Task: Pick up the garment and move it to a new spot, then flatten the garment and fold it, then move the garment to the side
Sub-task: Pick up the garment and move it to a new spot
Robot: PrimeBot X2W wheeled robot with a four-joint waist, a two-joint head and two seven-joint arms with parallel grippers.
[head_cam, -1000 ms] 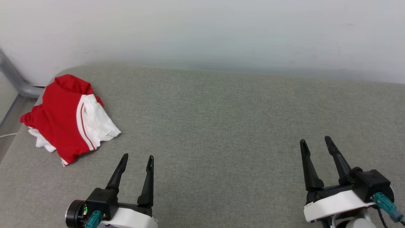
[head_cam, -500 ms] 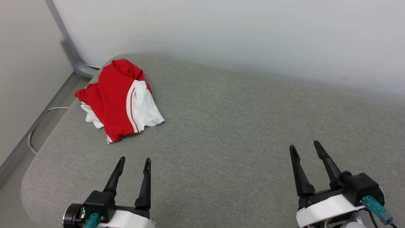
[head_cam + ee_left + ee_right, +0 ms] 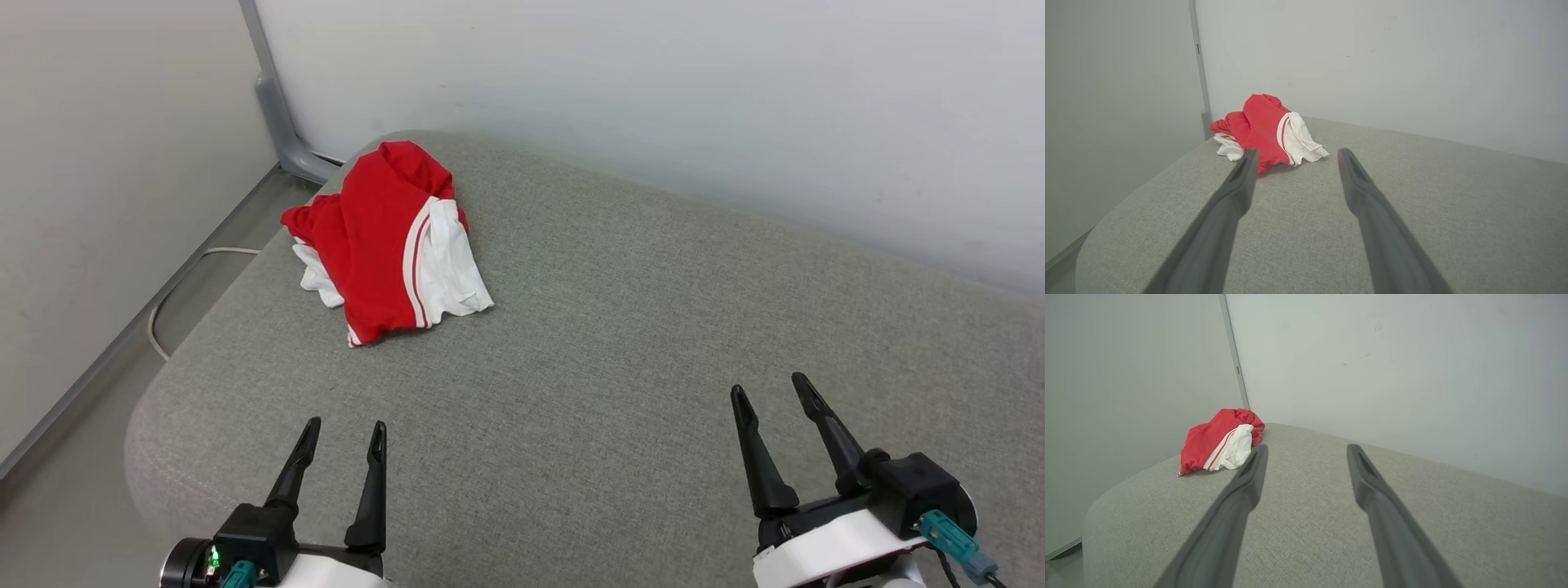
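Both arms hung low over the grey cushion [image 3: 620, 343]; left gripper [image 3: 343, 430] and right gripper [image 3: 769, 385] fingers spread, empty, well apart from crumpled red jersey [image 3: 384, 237].

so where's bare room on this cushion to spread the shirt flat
Bare: the stretch of cushion right of the garment, between the wall behind and the left end effector and right end effector in front. Crowded: the far left corner, where the garment lies bunched.

You're looking at a bare, lab-like test corner. Plain white walls [image 3: 653, 82], a grey corner pipe [image 3: 276, 122] and a fabric-padded table [image 3: 620, 343] say so.
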